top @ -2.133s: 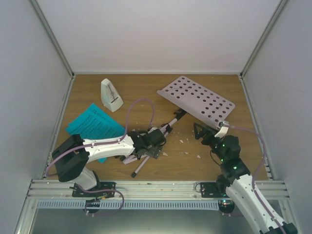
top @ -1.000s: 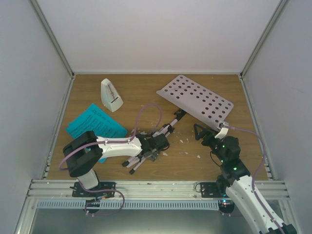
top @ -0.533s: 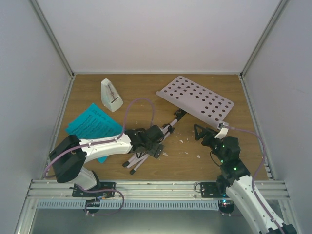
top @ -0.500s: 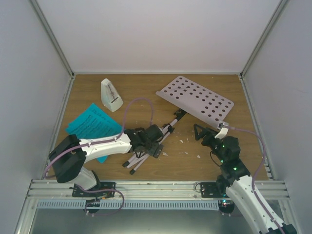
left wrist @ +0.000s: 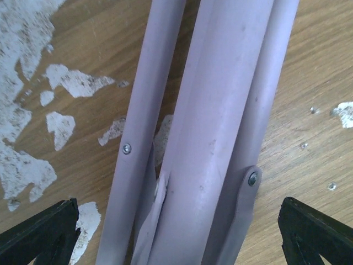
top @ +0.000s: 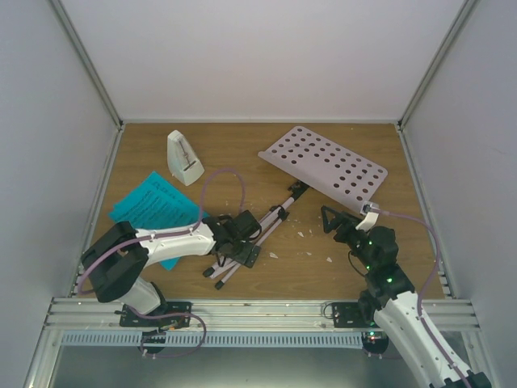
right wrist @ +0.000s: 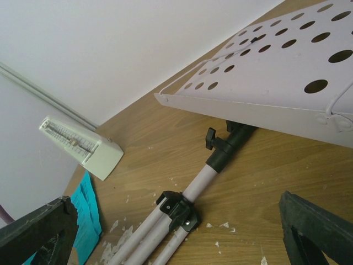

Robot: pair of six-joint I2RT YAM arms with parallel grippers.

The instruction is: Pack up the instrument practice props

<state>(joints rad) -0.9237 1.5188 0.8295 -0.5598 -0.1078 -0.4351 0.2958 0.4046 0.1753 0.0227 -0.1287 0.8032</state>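
Lying on its side on the wooden table, the pale music stand has its tripod legs drawn together, so you can count folding as begun at best. Your left gripper straddles those legs with jaws spread wide, gripping nothing. Your right gripper, equally wide and empty, hovers near the perforated desk. The cyan sheet music and metronome sit apart at left, unpacked; nothing to pack them into shows.
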